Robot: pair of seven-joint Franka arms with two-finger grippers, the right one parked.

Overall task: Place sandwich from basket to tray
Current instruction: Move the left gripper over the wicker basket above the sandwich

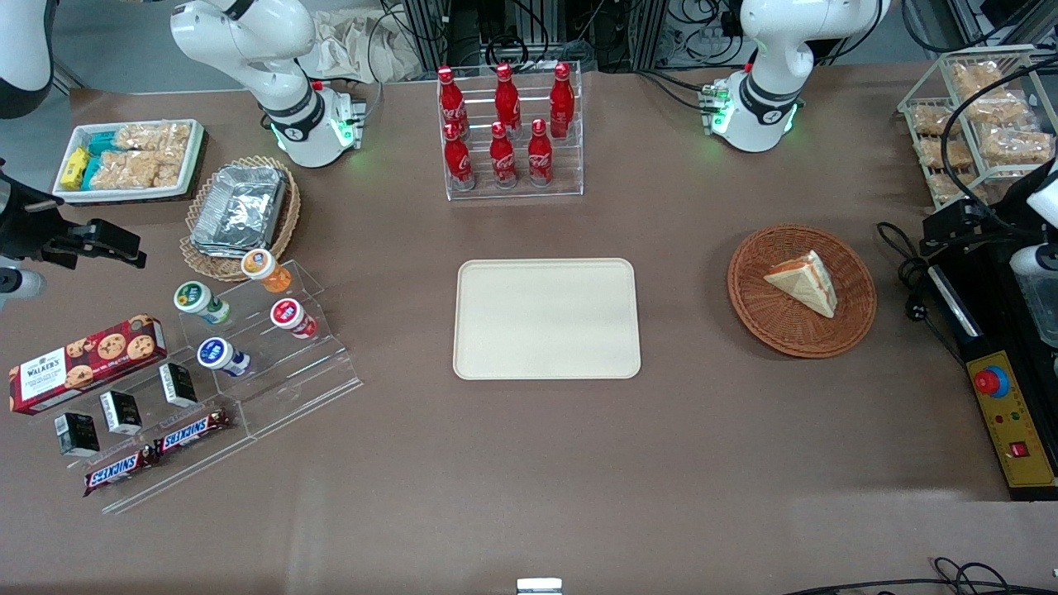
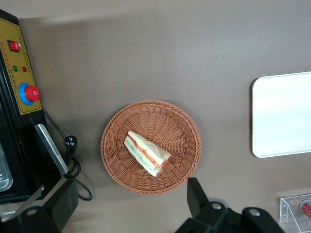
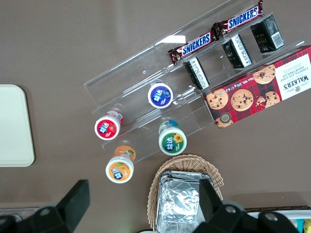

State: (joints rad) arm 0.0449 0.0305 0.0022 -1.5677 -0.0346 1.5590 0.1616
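Brown table (image 1: 529, 479): sandwich (image 1: 803, 283) in basket (image 1: 851, 324), gripper (image 2: 129, 206) spread above.

Two chocolate bars (image 3: 214, 35) on the acrylic display stand (image 3: 146, 73) read "SNICKERS". The red tartan cookie box (image 3: 260, 87) reads "WALKER'S" with "CHOCOLATE CHIP SHORTBREAD" beneath. The red bottles (image 1: 504, 124) carry a white script logo, not legible. All lie well apart from the tool (image 2: 126, 204), toward the parked arm's end of the counter.

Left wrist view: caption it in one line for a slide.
Open claw hovers above the sandwich lying in the wicker basket, tray bare alongside.
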